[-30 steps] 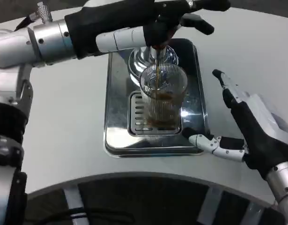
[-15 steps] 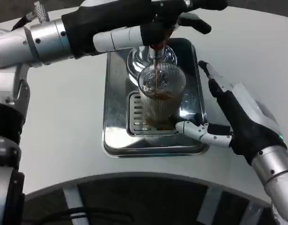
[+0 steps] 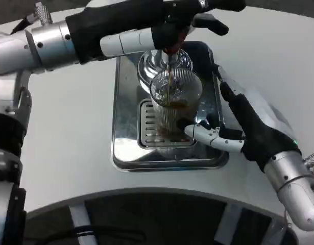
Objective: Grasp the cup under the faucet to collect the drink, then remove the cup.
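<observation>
Head view: right hand (image 3: 238, 130) spread beside cup (image 3: 174, 104) on tray (image 3: 127, 153); left hand (image 3: 177, 23) grips faucet.

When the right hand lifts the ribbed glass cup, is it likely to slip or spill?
The cup looks like clear ribbed glass, so probably rigid and breakable; the ribs may help against slipping. It holds dark drink partway up, so it is likely heavier than empty and could slosh if tilted. The right hand reaches toward its base.

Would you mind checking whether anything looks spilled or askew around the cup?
Nothing stands out: the cup stands upright on the drip tray under the faucet, the dark drink streams into it, and no spill shows.
</observation>
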Motion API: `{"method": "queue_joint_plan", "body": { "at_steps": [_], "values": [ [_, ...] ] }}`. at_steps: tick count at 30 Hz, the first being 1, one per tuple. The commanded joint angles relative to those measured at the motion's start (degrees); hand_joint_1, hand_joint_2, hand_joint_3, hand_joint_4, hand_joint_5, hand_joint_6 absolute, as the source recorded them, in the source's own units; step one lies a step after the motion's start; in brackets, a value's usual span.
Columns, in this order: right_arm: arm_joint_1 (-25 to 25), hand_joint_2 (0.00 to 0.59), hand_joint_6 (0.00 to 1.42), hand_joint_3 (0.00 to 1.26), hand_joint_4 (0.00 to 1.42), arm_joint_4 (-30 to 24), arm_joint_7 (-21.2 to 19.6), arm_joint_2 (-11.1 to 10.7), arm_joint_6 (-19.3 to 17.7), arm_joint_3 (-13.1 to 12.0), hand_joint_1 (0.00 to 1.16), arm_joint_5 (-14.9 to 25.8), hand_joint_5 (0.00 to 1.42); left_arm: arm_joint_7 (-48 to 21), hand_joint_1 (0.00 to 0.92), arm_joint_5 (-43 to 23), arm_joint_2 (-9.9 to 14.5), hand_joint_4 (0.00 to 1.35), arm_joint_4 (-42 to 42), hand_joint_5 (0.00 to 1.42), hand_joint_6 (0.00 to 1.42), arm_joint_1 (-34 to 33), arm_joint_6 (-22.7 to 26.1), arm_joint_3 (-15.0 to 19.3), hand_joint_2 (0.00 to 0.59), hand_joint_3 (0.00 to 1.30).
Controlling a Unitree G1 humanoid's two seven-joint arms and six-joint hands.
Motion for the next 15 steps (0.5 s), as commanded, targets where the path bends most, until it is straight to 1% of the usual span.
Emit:
{"method": "queue_joint_plan", "body": {
  "at_steps": [1, 6, 15],
  "values": [
    [-0.70, 0.183, 0.00, 0.00, 0.00, 1.63, -1.12, -0.19, -0.11, 0.99, 0.44, 0.75, 0.00, -1.10, 0.000, 2.57, 0.98, 0.01, 1.38, 0.13, 0.01, 2.74, 0.62, -1.05, 0.080, 0.11],
    [-1.34, 0.182, 0.00, 0.00, 0.00, 2.81, -1.60, -0.29, -0.17, 1.85, 0.44, 1.11, 0.00, -0.83, 0.000, 2.65, 0.92, 0.01, 1.59, 0.13, 0.01, 2.76, 0.63, -1.06, 0.080, 0.11],
    [-1.98, 0.180, 0.00, 0.00, 0.00, 4.24, -2.63, -0.32, -0.52, 2.57, 0.43, 1.53, 0.00, -0.51, 0.000, 2.68, 0.85, 0.01, 1.62, 0.13, 0.01, 2.69, 0.79, -1.02, 0.080, 0.11]
  ]
}}
